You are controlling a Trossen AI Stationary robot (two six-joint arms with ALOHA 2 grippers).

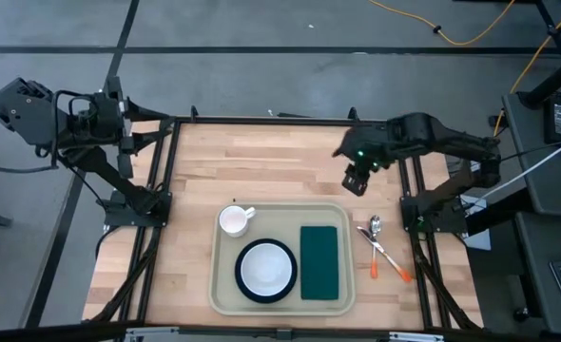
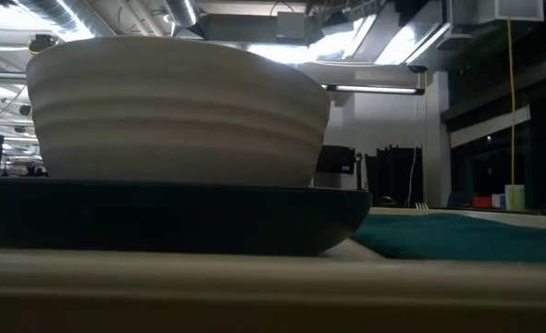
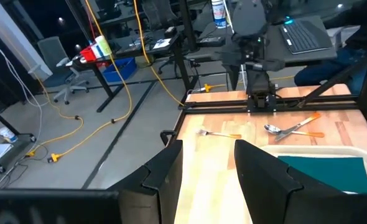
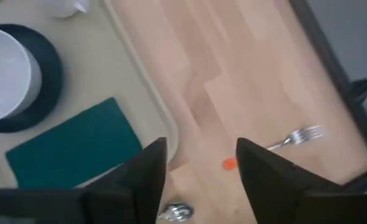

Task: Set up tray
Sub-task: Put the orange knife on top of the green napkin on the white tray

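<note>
The cream tray (image 1: 285, 218) lies on the near middle of the table and carries a white cup (image 1: 233, 220), a white bowl on a dark plate (image 1: 266, 269) and a dark green napkin (image 1: 319, 261). A spoon (image 1: 376, 226) and an orange-handled utensil (image 1: 390, 261) lie on the wood right of the tray. My right gripper (image 1: 355, 182) hovers open above the table beyond the tray's far right corner. Its wrist view shows an orange-handled fork (image 4: 295, 137) on the wood, beside its open fingers (image 4: 199, 168). My left gripper (image 1: 119, 119) waits open off the table's far left corner.
The low view is filled by the bowl (image 2: 176, 111) on its plate (image 2: 162, 217), with the napkin (image 2: 467, 236) to the right and the tray rim (image 2: 254, 287) in front. Bare wood lies left of the tray (image 1: 157, 256) and along the far edge.
</note>
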